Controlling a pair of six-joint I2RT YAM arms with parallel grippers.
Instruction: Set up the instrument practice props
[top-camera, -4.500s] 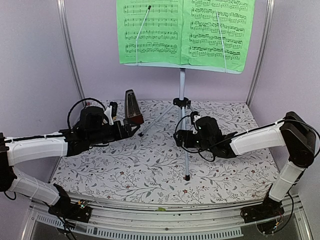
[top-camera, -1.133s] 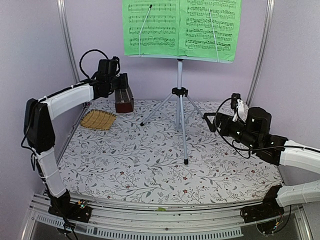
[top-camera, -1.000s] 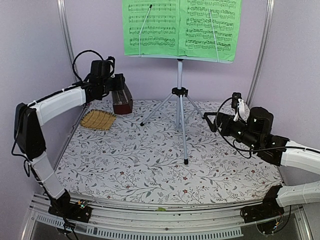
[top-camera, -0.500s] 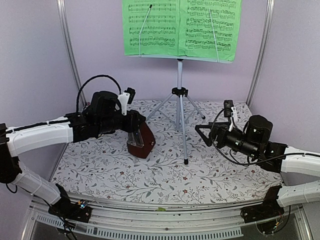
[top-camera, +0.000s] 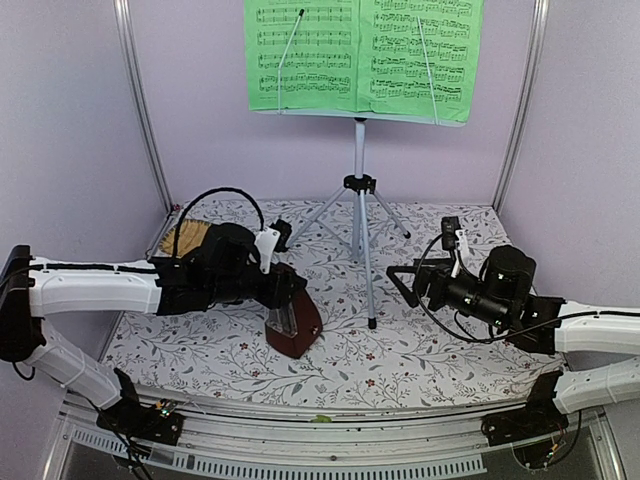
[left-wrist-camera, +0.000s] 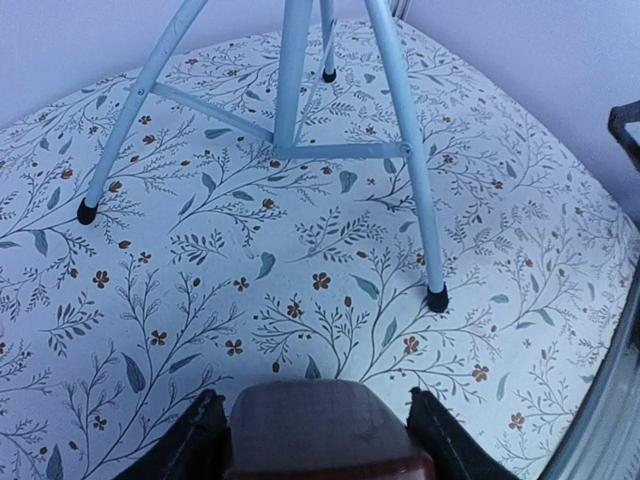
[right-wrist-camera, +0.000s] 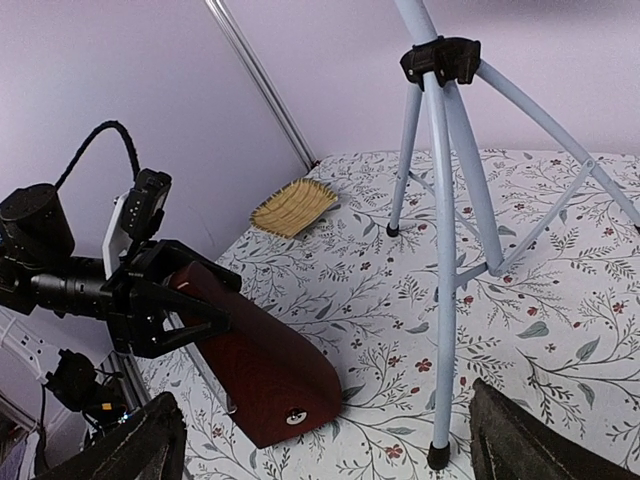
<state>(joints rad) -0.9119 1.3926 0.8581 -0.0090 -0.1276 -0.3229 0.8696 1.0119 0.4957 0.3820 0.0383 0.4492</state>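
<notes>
**Reddish-brown metronome tilted in the left gripper, low over the cloth**

Left gripper (top-camera: 288, 300) first: its two fingers are partly closed and clamped on either side of the metronome (top-camera: 298, 335), and the grip looks firm. The little pyramid leans hard, its narrow top back in the jaws and its broad base down and forward at the floral cloth (top-camera: 440, 350). From these angles I cannot tell whether the base is touching or just clear of it. It sits at the front left of the table, near the rubber foot of the stand's nearest leg (top-camera: 372, 323) but apart from it.

On the other side, the right gripper (top-camera: 400, 283) has its fingers spread wide and nothing between them. It hangs above the cloth to the right of that same leg, pointing in toward the pole.

Behind them the pale blue music stand (top-camera: 361, 150) is upright on its tripod at back centre. The green booklet (top-camera: 360, 55) lies open across its desk under two thin wire arms. A straw mat (top-camera: 180, 238) peeks out at back left, half hidden by the left arm.
</notes>
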